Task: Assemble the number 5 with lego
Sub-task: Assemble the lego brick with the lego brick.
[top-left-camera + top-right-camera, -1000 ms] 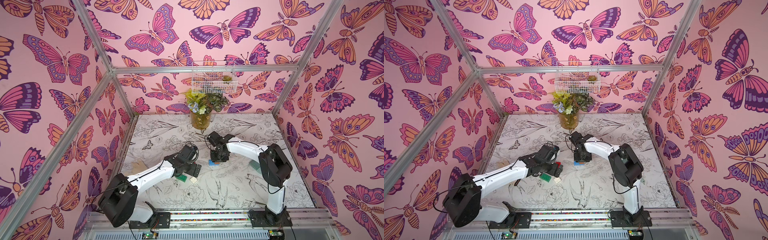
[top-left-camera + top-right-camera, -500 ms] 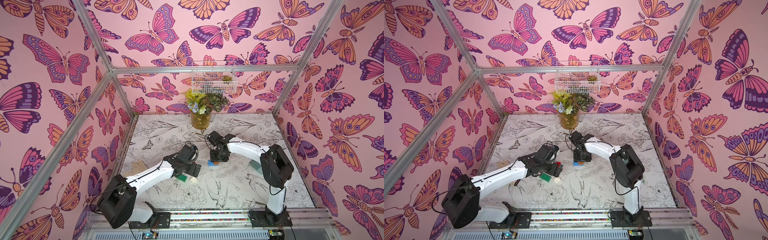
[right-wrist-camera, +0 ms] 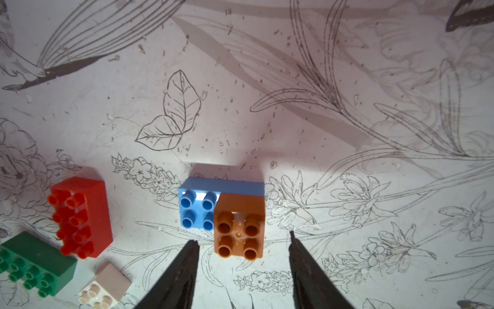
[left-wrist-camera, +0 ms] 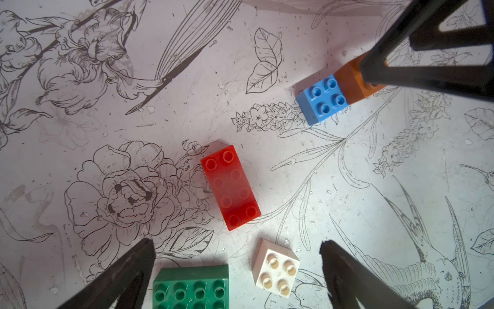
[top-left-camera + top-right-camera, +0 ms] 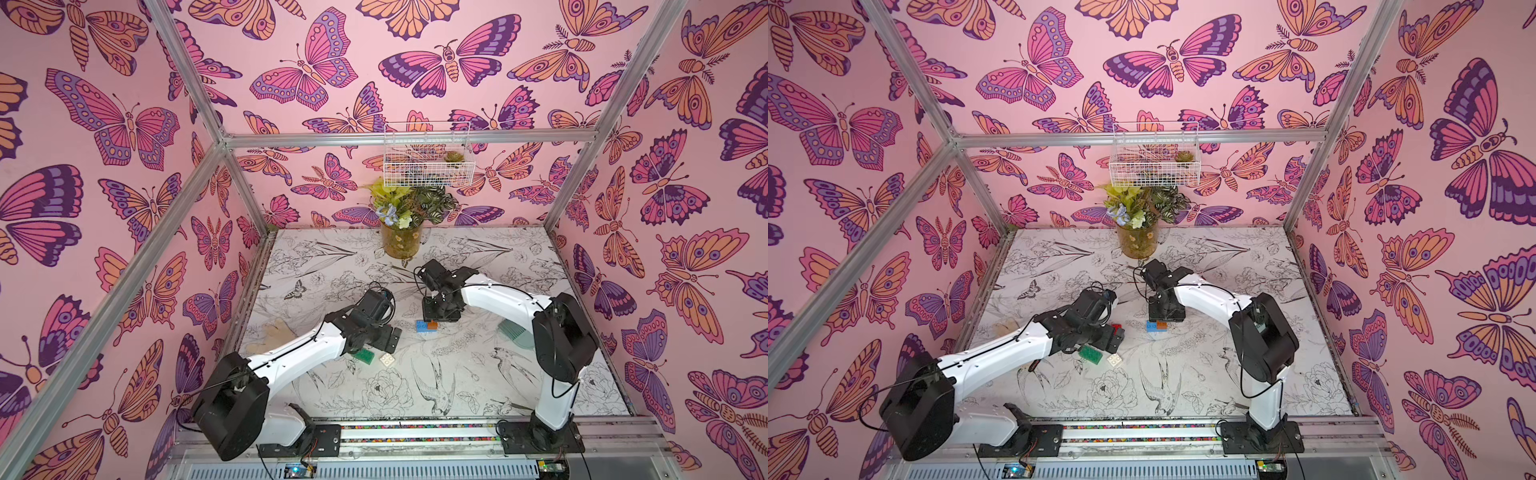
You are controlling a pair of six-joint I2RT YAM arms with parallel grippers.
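The orange square brick (image 3: 239, 227) sits pressed on one end of the blue oblong brick (image 3: 197, 211); these two joined lego are all of the number 5 that shows. My right gripper (image 3: 242, 238) hangs open just above it, a finger on each side, touching nothing. The red brick (image 4: 231, 187), green brick (image 4: 191, 287) and white brick (image 4: 276, 267) lie loose on the table. My left gripper (image 4: 237, 242) hovers wide open over the green and white ones. Both top views show the stack (image 5: 427, 325) (image 5: 1156, 326) between the arms.
A vase of flowers (image 5: 401, 243) stands at the back middle, under a wire basket (image 5: 428, 162) on the wall. A pale green ribbed thing (image 5: 513, 332) lies by the right arm and a beige glove-like shape (image 5: 278, 330) near the left wall.
My right gripper's jaws have spread apart and let go of the orange brick, which stays on the blue one. The left arm has not moved.
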